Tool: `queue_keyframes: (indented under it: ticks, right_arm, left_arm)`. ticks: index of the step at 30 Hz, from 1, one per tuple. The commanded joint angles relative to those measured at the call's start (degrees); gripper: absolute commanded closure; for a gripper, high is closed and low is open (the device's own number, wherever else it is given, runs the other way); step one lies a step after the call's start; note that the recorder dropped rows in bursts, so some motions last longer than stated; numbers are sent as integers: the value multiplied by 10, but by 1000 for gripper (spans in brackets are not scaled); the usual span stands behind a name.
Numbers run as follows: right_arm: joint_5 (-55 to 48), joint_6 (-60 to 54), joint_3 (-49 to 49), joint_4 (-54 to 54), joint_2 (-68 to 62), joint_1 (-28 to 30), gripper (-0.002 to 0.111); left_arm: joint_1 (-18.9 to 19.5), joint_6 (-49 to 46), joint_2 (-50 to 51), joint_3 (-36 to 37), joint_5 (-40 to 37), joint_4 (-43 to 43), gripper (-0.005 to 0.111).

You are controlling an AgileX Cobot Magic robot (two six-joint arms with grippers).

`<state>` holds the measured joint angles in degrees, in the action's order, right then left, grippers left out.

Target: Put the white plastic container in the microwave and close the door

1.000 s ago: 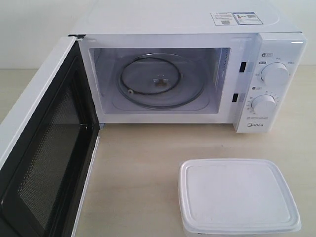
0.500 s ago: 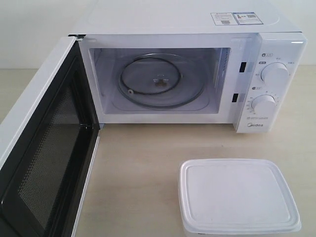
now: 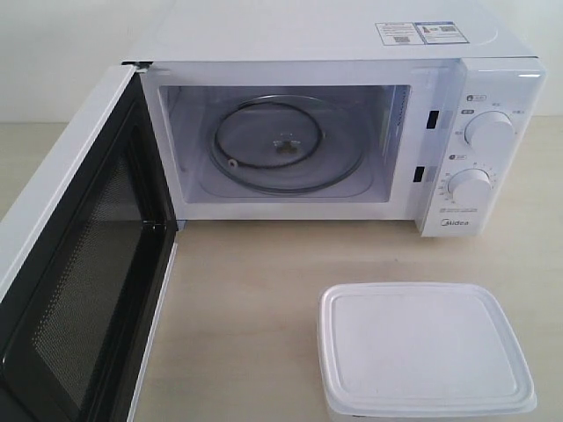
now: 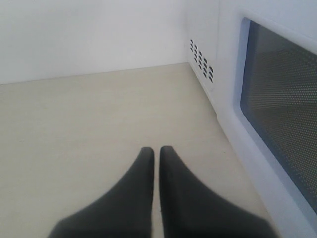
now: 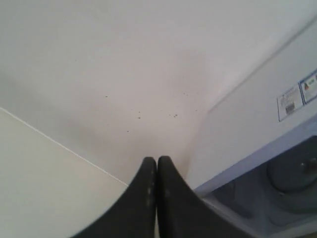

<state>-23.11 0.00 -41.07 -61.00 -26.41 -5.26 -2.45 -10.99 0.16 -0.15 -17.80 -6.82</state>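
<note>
Door [image 3: 88,281] stands wide so the white plastic container [image 3: 425,352] on the bench [image 3: 246,299] can go in. Left gripper [image 4: 156,151] and right gripper [image 5: 157,161] are closed, empty

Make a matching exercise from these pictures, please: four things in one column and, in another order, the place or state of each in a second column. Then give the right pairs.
Column one
1. door
2. white plastic container
3. glass turntable
4. right gripper

Column two
A. shut, holding nothing
B. on the table, in front of the microwave
C. swung wide open
D. inside the cavity, with nothing on it

Pairs: 1-C, 2-B, 3-D, 4-A
</note>
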Motion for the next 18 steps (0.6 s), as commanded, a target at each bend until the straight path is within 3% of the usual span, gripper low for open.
queue_keyframes:
  ticks: [1,7,18]
  right_arm:
    - [18,-17,55,-30,-1,1,108]
    - [47,39,119,-20,-1,1,108]
    - [34,70,124,30,-1,1,108]
  left_arm:
    - [1,3,-2,2,0,-4,102]
    - [1,3,-2,2,0,-4,102]
    - [1,3,-2,2,0,-4,102]
